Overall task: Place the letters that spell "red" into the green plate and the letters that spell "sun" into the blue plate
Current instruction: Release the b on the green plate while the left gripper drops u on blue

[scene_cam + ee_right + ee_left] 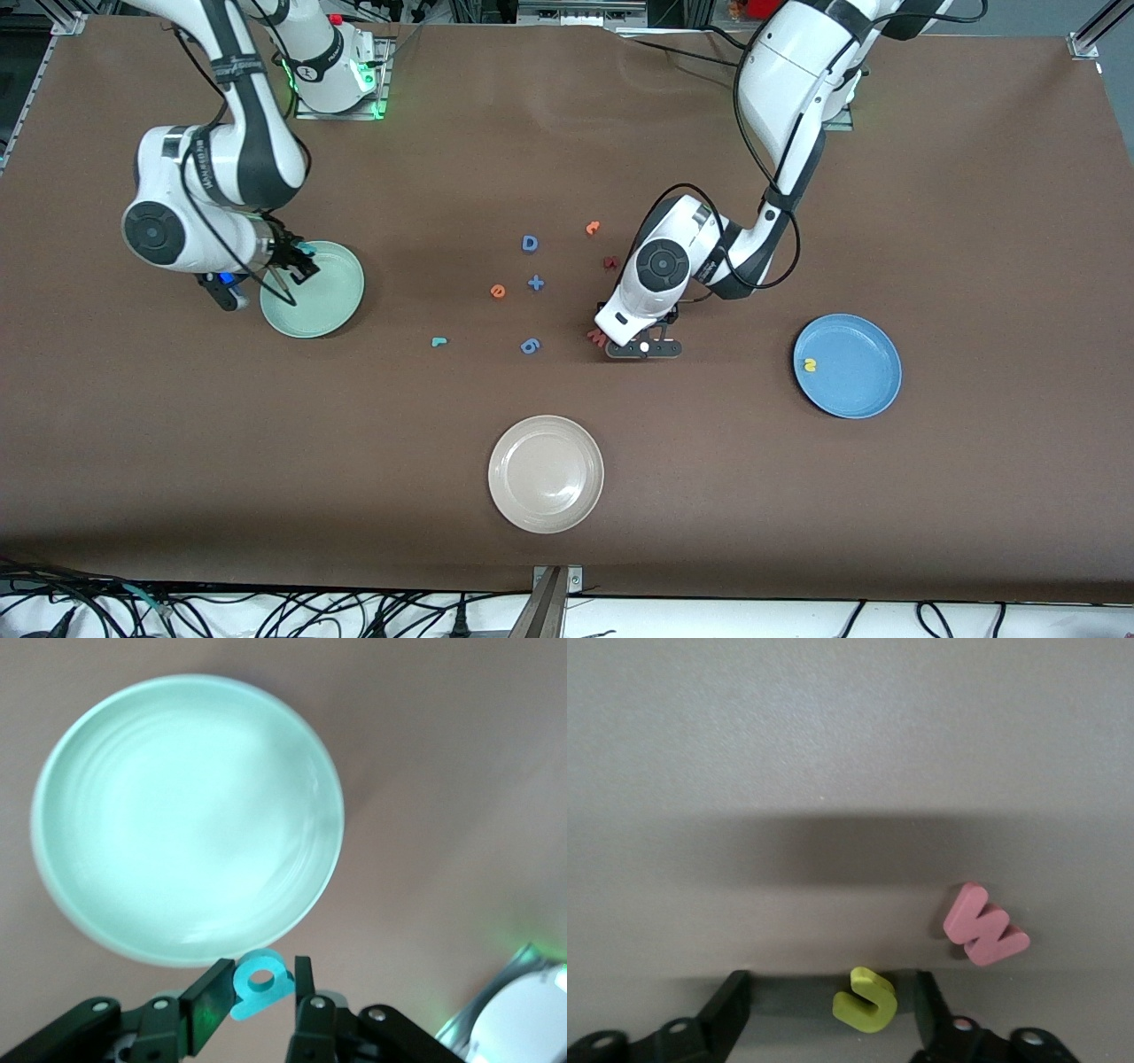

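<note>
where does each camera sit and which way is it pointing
Front view: high across the table, facing both arms' bases; shows both arms, the green plate and the blue plate.
Left wrist view: on the left arm, looking down at the yellow u between the left gripper fingers, beside the pink W.
Right wrist view: on the right arm, looking down on the green plate, the right gripper holding the teal d.
Shared: green plate, pink W.

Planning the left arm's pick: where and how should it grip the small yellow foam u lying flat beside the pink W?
From straight above, pinching the yellow foam u across its two outer arms. It lies flat between the left gripper's fingers, clear of the pink W.
</note>
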